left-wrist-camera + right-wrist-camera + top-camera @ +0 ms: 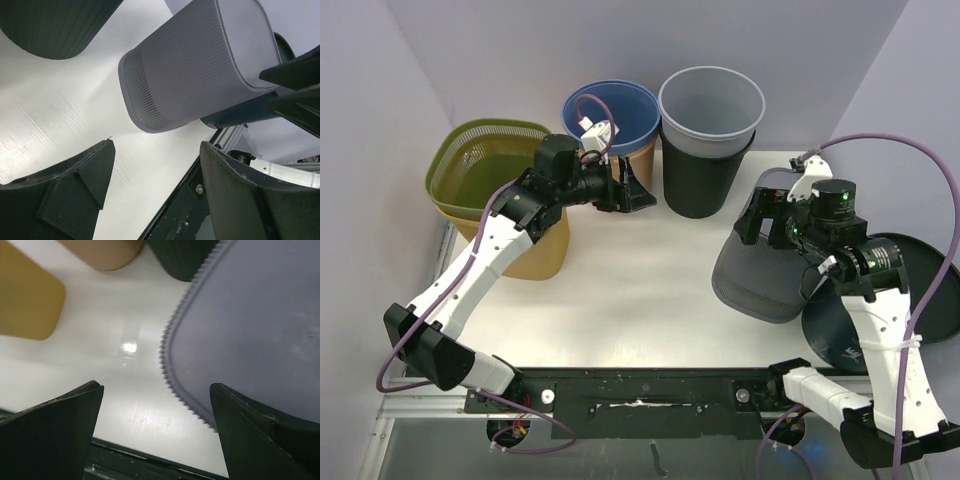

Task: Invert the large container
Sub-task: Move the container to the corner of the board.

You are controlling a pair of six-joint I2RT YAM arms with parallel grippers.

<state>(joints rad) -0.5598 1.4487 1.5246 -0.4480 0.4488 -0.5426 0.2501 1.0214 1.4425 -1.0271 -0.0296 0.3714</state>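
Observation:
The large container [760, 265] is a grey ribbed bin at the right of the table. It stands upside down, with its flat base facing up. It also shows in the left wrist view [195, 65] and in the right wrist view [255, 325]. My right gripper [767, 222] is open just above its far end. In the right wrist view, the right gripper [156, 387] straddles the base's ribbed edge; I cannot tell whether it touches. My left gripper [638, 190] is open and empty near the blue bin, and it also shows in its own wrist view [156, 145].
A green mesh basket [485, 165] sits in a tan bin at the back left. A blue bin [612, 115] stands at the back centre. A grey bin [710, 105] is nested in a black one beside it. A dark bin stands at the container's right side.

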